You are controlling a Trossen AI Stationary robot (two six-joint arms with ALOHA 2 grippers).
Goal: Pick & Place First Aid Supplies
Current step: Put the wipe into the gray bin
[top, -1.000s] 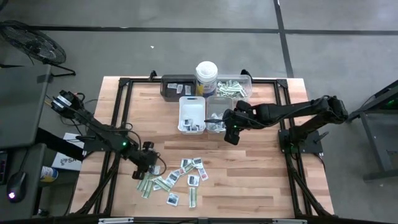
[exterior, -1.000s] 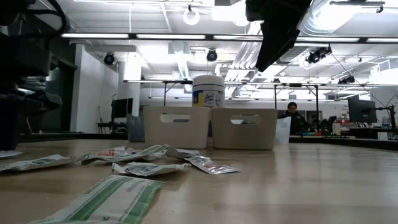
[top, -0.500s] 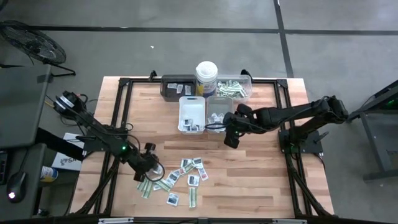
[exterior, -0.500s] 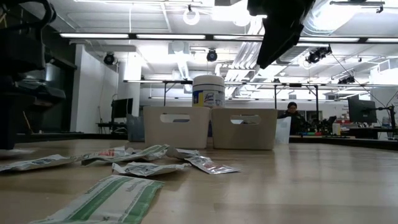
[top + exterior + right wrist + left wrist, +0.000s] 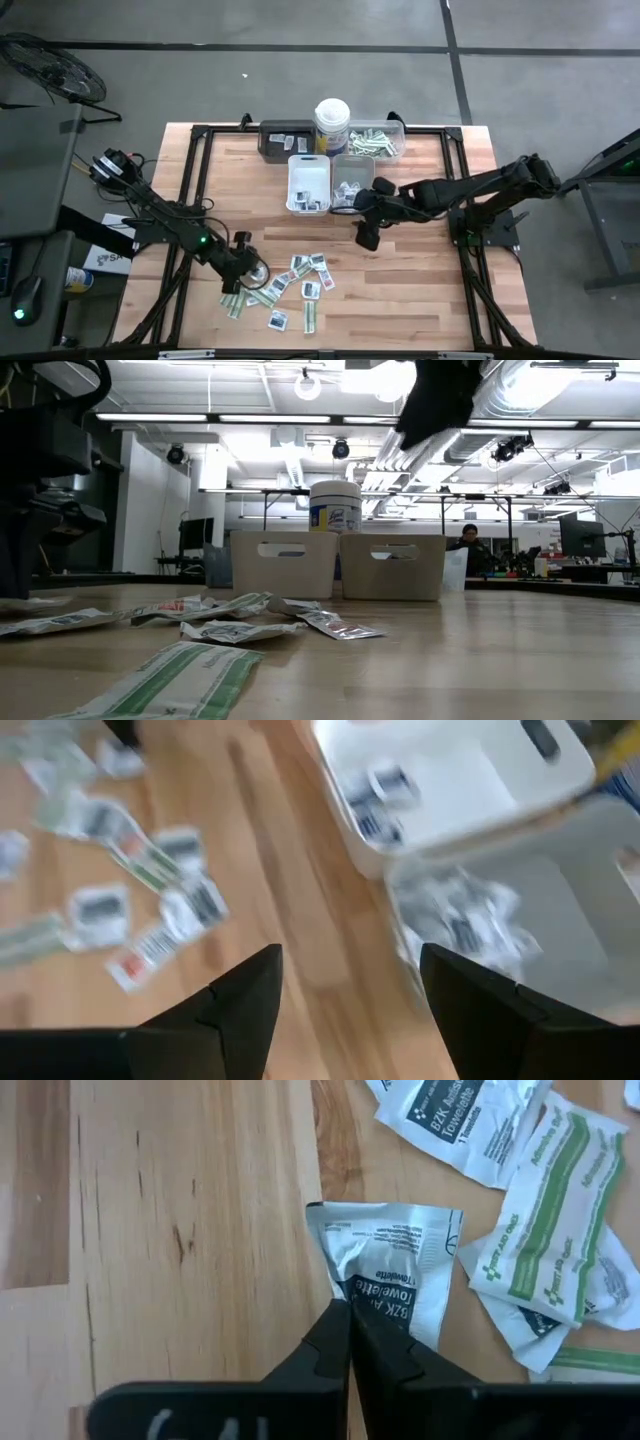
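In the high view the left gripper (image 5: 243,273) partly hides its catch — the wrist view shows its jaws pinched on a silver towelette sachet (image 5: 392,1260) lying flat beside the other packets (image 5: 295,285) near the bench's (image 5: 420,290) front edge. The right gripper (image 5: 365,238) hangs spread over bare wood, just before the grey bin (image 5: 352,172).

The left end effector (image 5: 348,1342) has closed on a towelette sachet (image 5: 392,1265).

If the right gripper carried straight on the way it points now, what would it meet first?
Judging by its wrist view, the open right gripper points down at bare table between the scattered packets and the white tray. It would probably meet wood first, though depth is unclear.
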